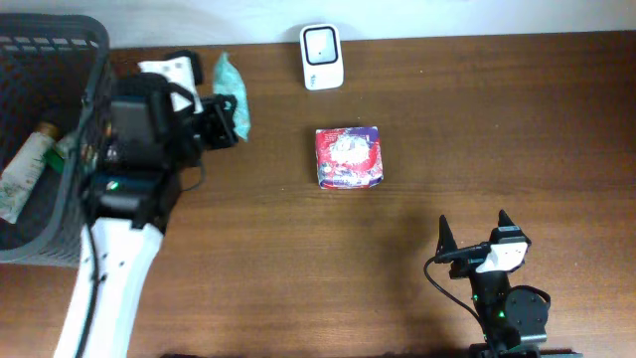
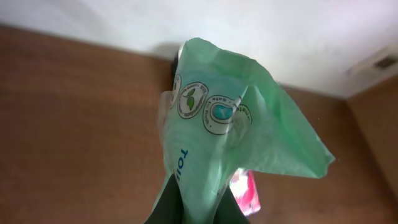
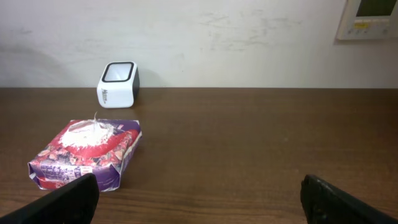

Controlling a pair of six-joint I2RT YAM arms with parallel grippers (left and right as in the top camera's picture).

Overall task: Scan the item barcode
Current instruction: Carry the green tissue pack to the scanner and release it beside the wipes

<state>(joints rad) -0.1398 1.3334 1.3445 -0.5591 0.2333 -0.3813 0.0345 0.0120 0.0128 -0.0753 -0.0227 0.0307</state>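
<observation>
My left gripper (image 1: 225,111) is shut on a pale green plastic packet (image 1: 230,84) near the table's back left. In the left wrist view the green packet (image 2: 230,130) stands up from between my dark fingers (image 2: 166,204), showing round logos and blue letters; no barcode shows. The white barcode scanner (image 1: 321,57) stands at the back middle, right of the packet, and appears as the scanner (image 3: 118,84) in the right wrist view. My right gripper (image 1: 475,231) rests open and empty near the front right.
A red and purple packet (image 1: 348,156) lies flat mid-table, in front of the scanner; the same packet (image 3: 87,152) lies left of my right fingers. A dark mesh basket (image 1: 94,75) with several items stands at the far left. A white piece is part of my left gripper.
</observation>
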